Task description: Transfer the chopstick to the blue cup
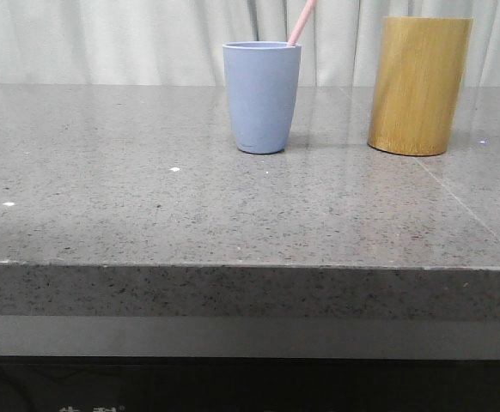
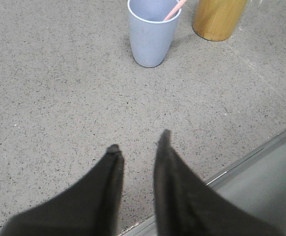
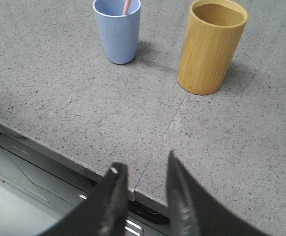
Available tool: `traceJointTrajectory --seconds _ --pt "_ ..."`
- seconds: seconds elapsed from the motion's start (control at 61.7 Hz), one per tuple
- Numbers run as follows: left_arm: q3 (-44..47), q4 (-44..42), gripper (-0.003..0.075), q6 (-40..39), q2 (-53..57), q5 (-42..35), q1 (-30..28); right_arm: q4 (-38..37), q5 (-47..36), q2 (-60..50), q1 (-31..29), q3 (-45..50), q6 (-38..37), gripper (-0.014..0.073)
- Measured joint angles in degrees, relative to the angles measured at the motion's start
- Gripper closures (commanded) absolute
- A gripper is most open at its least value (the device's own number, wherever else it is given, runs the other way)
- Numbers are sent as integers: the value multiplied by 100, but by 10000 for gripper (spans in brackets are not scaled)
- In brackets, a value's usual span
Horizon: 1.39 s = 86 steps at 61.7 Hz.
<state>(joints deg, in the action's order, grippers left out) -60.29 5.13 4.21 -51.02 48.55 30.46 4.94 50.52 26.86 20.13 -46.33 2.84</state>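
1. The grey stone table (image 1: pixel 104 197) bears both containers.
2. The bamboo cylinder (image 1: pixel 418 84) stands right of the cup.
3. The blue cup (image 1: pixel 261 96) holds the chopstick (image 1: pixel 301 22), leaning, well beyond both grippers' fingers.
4. The left gripper (image 2: pixel 139 140) and right gripper (image 3: pixel 142 162) are slightly parted, empty.

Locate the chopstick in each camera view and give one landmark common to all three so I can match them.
Front view: the chopstick leans out of the blue cup, rising toward the upper right.
Left wrist view: a short pink end rests on the cup's rim.
Right wrist view: a short pink piece shows inside the cup's mouth.
Shared landmark: the bamboo cylinder beside the cup.
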Motion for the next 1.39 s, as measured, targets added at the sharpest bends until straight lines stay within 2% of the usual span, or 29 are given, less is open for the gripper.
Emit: traceJointTrajectory --seconds 0.049,0.13,0.648,0.843,0.989,1.151,1.329,1.345,1.394 --pt "0 0 739 0 0 0 0 0 0 0 0 0 0 609" --pt "0 0 739 0 0 0 0 0 -10 0 0 0 0 716" --pt "0 0 739 0 0 0 0 -36 -9 0 0 13 0 711" --pt "361 -23 739 28 303 -382 -134 -36 -9 0 0 13 0 711" --pt "1352 -153 739 75 1188 -1512 -779 -36 -9 0 0 17 0 711" --pt "3026 -197 739 96 2461 -2999 -1592 -36 -9 0 0 17 0 711" --pt "4659 -197 739 96 3825 -3979 -2142 -36 -9 0 0 17 0 711" --pt "4761 -186 739 96 3919 -4031 -2181 -36 -9 0 0 17 0 660" --pt "5172 -148 739 99 4266 -4166 -2328 -36 -9 0 0 17 0 660"
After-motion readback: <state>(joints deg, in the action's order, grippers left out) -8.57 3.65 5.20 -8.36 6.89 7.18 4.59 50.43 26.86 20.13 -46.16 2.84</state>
